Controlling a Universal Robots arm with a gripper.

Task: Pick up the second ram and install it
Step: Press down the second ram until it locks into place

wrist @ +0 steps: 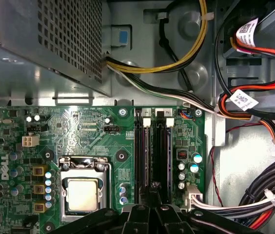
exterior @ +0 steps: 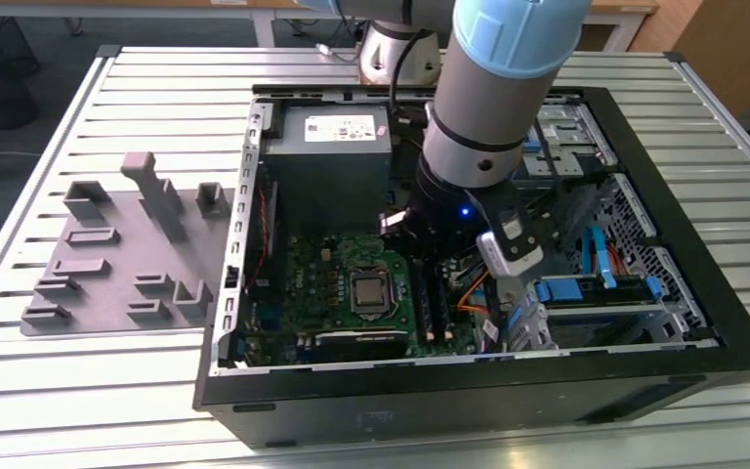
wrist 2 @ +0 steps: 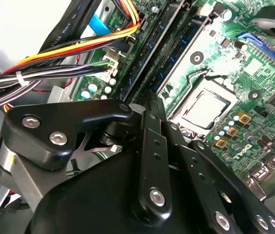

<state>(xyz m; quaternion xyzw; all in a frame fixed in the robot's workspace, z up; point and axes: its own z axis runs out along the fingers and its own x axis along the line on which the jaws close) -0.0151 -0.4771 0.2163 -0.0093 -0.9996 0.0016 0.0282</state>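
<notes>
Now low over slots (wrist: 155, 151) beside CPU socket (wrist: 83, 192); gripper (wrist 2: 149, 105) fingers together; ram unseen.

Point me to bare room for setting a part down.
Bare: the slatted table behind the grey fixture, and the strip in front of it, on the exterior view's left of the case. Crowded: inside the case, the arm stands over the memory slots, cable bundles beside them.
</notes>
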